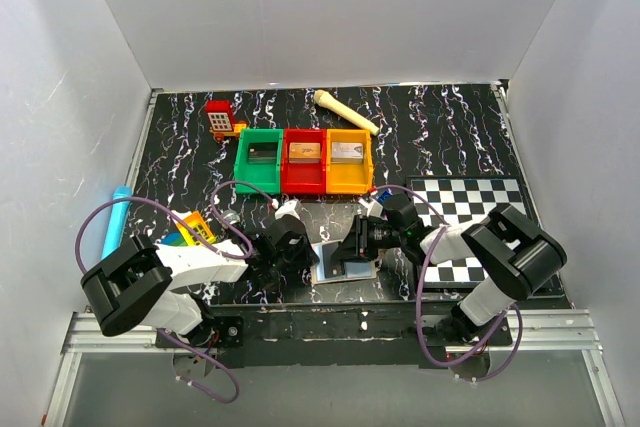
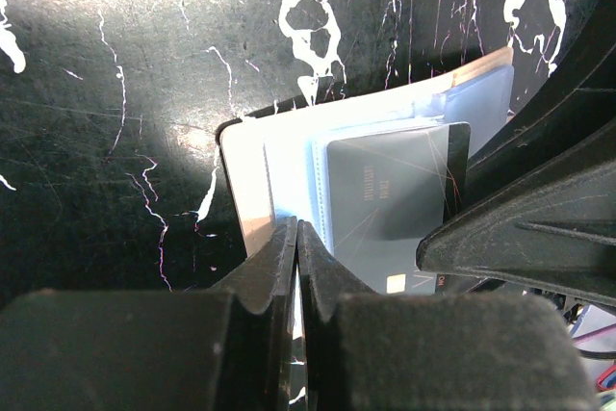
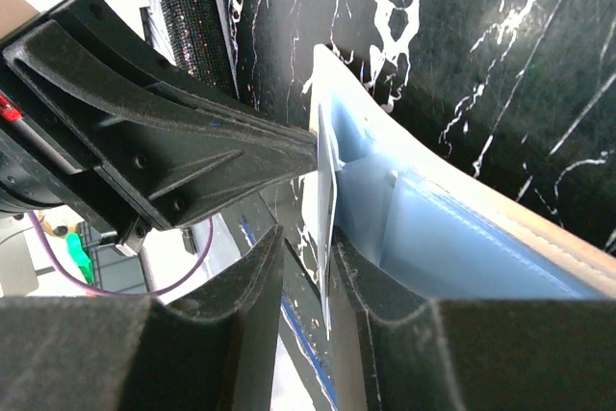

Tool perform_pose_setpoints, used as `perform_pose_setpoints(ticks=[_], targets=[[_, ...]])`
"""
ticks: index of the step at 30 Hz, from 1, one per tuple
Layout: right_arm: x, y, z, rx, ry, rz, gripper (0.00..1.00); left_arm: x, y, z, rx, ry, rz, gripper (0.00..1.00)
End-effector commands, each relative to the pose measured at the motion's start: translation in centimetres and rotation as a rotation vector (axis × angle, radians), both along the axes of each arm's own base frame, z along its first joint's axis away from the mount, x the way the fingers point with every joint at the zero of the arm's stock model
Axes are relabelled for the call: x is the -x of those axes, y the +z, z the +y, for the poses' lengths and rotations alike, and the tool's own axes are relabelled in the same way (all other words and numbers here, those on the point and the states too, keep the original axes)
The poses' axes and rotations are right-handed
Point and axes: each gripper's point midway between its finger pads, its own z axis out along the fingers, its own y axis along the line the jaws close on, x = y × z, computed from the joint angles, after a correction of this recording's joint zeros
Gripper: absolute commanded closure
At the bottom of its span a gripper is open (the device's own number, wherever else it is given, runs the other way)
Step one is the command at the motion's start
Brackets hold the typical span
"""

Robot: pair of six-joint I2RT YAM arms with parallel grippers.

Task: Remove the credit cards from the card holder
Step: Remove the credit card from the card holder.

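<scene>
The card holder (image 1: 338,263) lies open on the table (image 1: 450,137), lining upward, about the middle of the near edge, with both arms bent down over it. The left jaws are shut tight, their tips pressed against the holder's tan rim on its left side. I cannot tell whether they nip a thin layer or merely pin it down. The right jaws stand partly open astride the free edge of a grey card (image 3: 327,185) that pokes out of the pale blue lining. A gap shows on one side of it, so I would not call it gripped yet.

The card looks thin, stiff, slick and very light. It is best pinched squarely across that free edge, or it may skid out. The holder seems soft, floppy and light enough to come up with the card. It wants holding down at the rim, clear of the pocket mouth, while the card is drawn straight along the pocket.
</scene>
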Motion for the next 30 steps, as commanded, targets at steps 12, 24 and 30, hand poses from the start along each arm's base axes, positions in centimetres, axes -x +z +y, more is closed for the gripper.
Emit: perform_pose_setpoints(ticks=[12,24,30], targets=[[-0.1,1.0,-1.0,-0.003,0.007,-0.063,0.70,0.0,-0.3,0.7,-0.022,0.021,0.001,1.00],[-0.3,0.9,-1.8,0.016,-0.006,-0.069,0.71,0.0,-0.4,0.7,-0.026,0.018,0.004,1.00],[-0.4,0.9,-1.9,0.019,-0.009,-0.065,0.80,0.0,-0.5,0.7,-0.028,0.013,0.005,1.00]])
